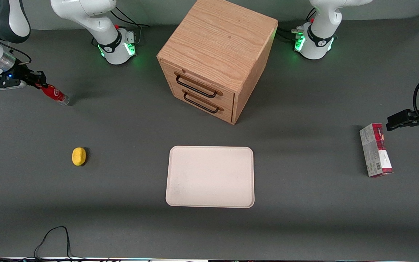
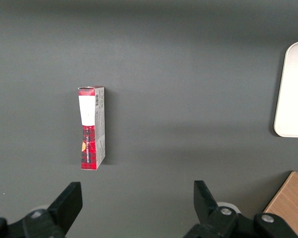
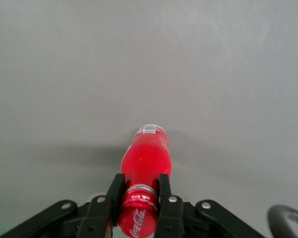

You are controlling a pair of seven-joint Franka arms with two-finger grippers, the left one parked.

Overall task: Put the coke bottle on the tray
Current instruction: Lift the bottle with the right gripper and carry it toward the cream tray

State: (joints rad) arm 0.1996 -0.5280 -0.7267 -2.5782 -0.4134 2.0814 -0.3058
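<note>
The hand (image 3: 139, 201) grips the upright coke bottle (image 3: 145, 171) near its cap.

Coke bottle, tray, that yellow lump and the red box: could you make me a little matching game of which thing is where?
Things:
1. coke bottle
2. tray
3. yellow lump
4. red-and-grey carton

Places or states:
A. lying on the mat at the parked arm's end of the table
B. flat and bare, in front of the wooden drawer cabinet
C. upright, clamped in the pincer at the working arm's end
D. alone on the mat, nearer the front camera than the bottle

Pairs: 1-C, 2-B, 3-D, 4-A
</note>
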